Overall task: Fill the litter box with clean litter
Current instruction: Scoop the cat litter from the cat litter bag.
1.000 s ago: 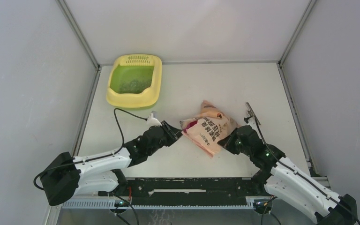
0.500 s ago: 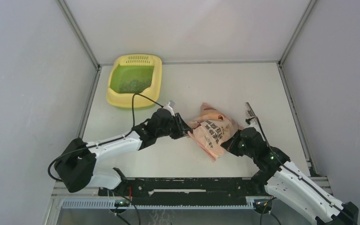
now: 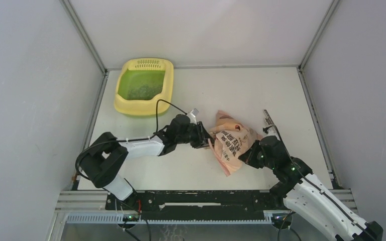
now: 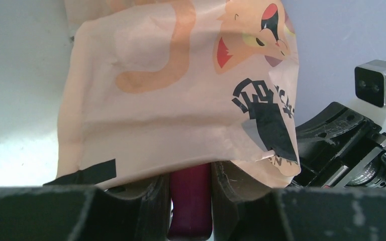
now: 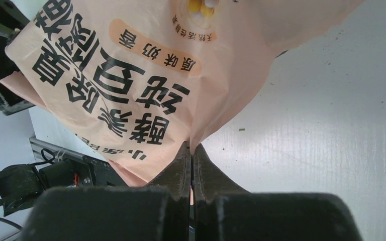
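looks like the right pincer [image 5: 191, 156] is nipped tight on the peach bag [image 5: 130, 85] to steady it, while the left pincer [image 4: 191, 185], clamped on the magenta scoop [image 4: 190, 211], reaches inside

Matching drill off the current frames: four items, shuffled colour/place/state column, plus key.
1. box
2. bag
3. scoop
4. right end effector

A. shut on the bag's edge
B. magenta, clamped in the left end effector
C. pale yellow, far left
D. peach, printed

Pairs: 1-C, 2-D, 3-B, 4-A
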Robot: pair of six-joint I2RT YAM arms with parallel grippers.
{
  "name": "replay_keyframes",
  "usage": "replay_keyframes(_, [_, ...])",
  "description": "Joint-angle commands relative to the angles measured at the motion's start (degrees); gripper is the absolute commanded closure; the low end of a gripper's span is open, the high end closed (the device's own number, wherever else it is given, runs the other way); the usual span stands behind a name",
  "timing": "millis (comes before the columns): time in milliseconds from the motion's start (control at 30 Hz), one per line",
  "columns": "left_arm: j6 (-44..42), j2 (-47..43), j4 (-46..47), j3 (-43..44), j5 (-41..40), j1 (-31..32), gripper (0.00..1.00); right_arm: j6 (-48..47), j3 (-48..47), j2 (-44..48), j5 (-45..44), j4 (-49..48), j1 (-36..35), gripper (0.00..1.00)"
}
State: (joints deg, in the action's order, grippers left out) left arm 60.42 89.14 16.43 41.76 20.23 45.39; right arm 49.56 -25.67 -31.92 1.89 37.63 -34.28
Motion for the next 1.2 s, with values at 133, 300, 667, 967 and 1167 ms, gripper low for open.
replay_keyframes(133, [-0.8, 1.8, 21.0, -3.5, 5.3, -0.4, 0.94, -3.2, -2.8, 0.2, 5.0, -2.4, 3.5, 1.0])
replay_keyframes(300, [0.6, -0.6, 34.7, -13.2, 8.6, -2.8, 0.95, -5.9, -2.8, -0.9, 8.5, -3.5, 9.9, 1.0])
replay_keyframes(667, [9.2, 2.8, 63.0, -27.2, 10.9, -4.7, 0.96, -10.0, -2.8, -5.0, 14.4, -7.3, 21.0, 1.0])
replay_keyframes(967, [2.4, -15.0, 46.6, -35.8, 5.9, -4.8, 0.97, -13.8, -3.6, -7.7, 15.5, -7.5, 27.3, 1.0])
replay_keyframes(1167, [-1.7, -26.9, 33.1, -38.8, 3.3, -5.0, 0.97, -15.3, -3.6, -8.1, 17.5, -7.5, 30.4, 1.0])
